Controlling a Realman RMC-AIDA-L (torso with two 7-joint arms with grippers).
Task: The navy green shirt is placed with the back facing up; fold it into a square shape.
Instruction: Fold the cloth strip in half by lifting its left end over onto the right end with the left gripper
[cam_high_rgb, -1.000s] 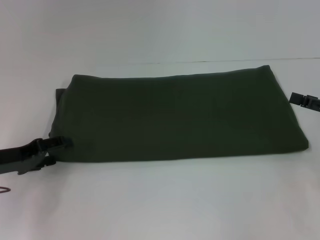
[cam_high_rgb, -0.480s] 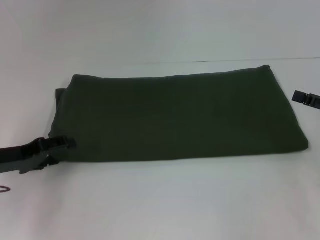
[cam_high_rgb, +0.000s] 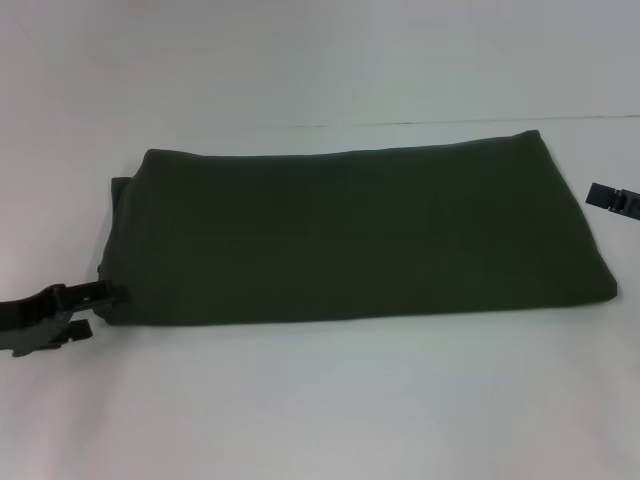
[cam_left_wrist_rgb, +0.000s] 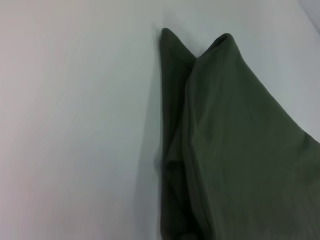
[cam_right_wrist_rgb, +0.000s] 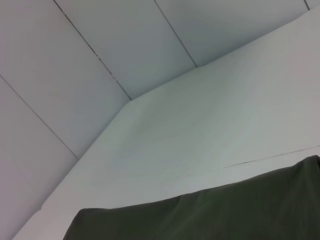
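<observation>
The navy green shirt (cam_high_rgb: 360, 235) lies flat on the white table as a wide folded rectangle, with a lower layer poking out at its left end. My left gripper (cam_high_rgb: 98, 312) sits low at the shirt's near-left corner. Its fingers are spread, and the upper fingertip (cam_high_rgb: 112, 295) is just at the cloth's edge, holding nothing. The left wrist view shows the layered left end of the shirt (cam_left_wrist_rgb: 235, 150) close up. Only the tip of my right gripper (cam_high_rgb: 610, 200) shows, just off the shirt's right edge. In the right wrist view the shirt (cam_right_wrist_rgb: 225, 215) fills the lower part.
The white table (cam_high_rgb: 320, 400) runs bare in front of the shirt and to both sides. A thin seam (cam_high_rgb: 450, 122) crosses the table behind the shirt. Pale wall panels (cam_right_wrist_rgb: 100, 50) stand beyond the table's far edge.
My left gripper has drawn back to the left and slightly down from the shirt's near-left corner. The right gripper has edged a little to the right. The shirt has not moved.
</observation>
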